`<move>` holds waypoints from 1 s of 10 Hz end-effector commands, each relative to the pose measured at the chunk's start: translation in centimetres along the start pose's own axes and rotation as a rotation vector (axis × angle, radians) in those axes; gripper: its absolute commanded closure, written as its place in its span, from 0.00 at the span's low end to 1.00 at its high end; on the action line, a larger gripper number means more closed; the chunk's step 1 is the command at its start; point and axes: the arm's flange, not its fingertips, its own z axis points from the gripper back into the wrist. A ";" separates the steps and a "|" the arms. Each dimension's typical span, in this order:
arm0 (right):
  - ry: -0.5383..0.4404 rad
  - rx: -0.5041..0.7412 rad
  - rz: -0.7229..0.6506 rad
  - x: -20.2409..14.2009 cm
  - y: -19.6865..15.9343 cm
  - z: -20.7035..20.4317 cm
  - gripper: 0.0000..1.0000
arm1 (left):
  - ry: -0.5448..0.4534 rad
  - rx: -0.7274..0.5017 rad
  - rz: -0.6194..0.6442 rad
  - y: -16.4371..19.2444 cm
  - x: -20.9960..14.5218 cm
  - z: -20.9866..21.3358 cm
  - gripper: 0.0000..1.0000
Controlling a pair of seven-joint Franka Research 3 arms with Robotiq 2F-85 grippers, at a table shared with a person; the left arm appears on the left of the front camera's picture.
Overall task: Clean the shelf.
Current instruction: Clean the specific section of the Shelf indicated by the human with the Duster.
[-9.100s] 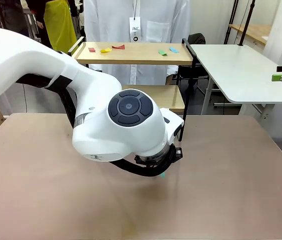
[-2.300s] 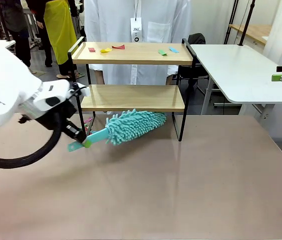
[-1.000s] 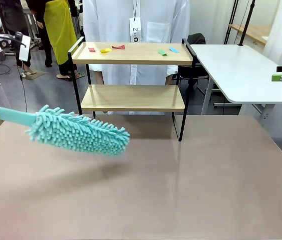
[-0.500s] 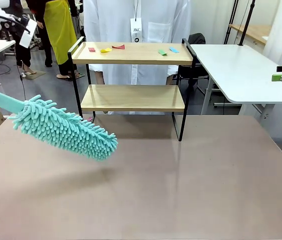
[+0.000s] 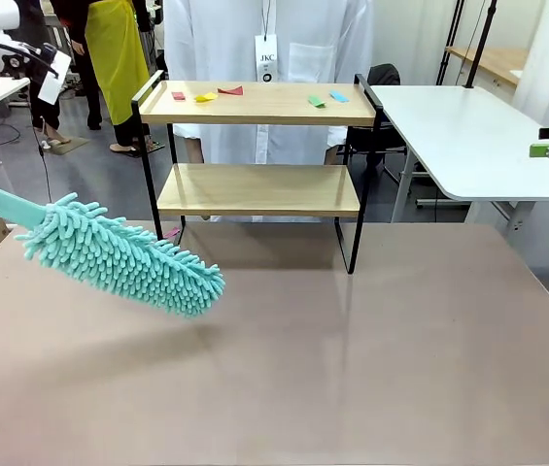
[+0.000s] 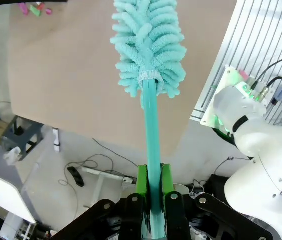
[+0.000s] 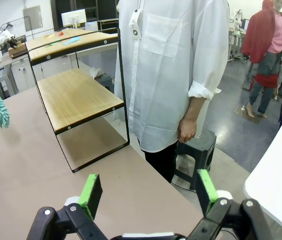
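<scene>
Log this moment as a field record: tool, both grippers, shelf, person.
tool: teal duster, held above the tan table, left part
left gripper: shut on the teal duster's handle
right gripper: open, empty
shelf: at the table's far edge, coloured scraps on top board, lower board bare
person: white coat, standing behind the shelf

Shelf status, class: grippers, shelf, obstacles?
Left gripper shut on fluffy teal duster. Right gripper open, empty. Two-tier light-wood black-framed shelf: coloured scraps on top board. Person stands behind it.

Robotics lab: white robot arm by a slotted metal plate, white-coated person, work table far right.
</scene>
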 end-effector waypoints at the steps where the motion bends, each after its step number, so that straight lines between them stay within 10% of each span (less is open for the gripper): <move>1: -0.001 0.000 0.004 0.2 0.1 0.0 0.00 | -0.011 0.013 0.010 -0.1 -0.1 0.0 0.87; 10: -0.001 0.000 0.004 0.2 0.1 0.0 0.00 | -0.011 0.013 0.010 -0.1 -0.1 0.0 0.87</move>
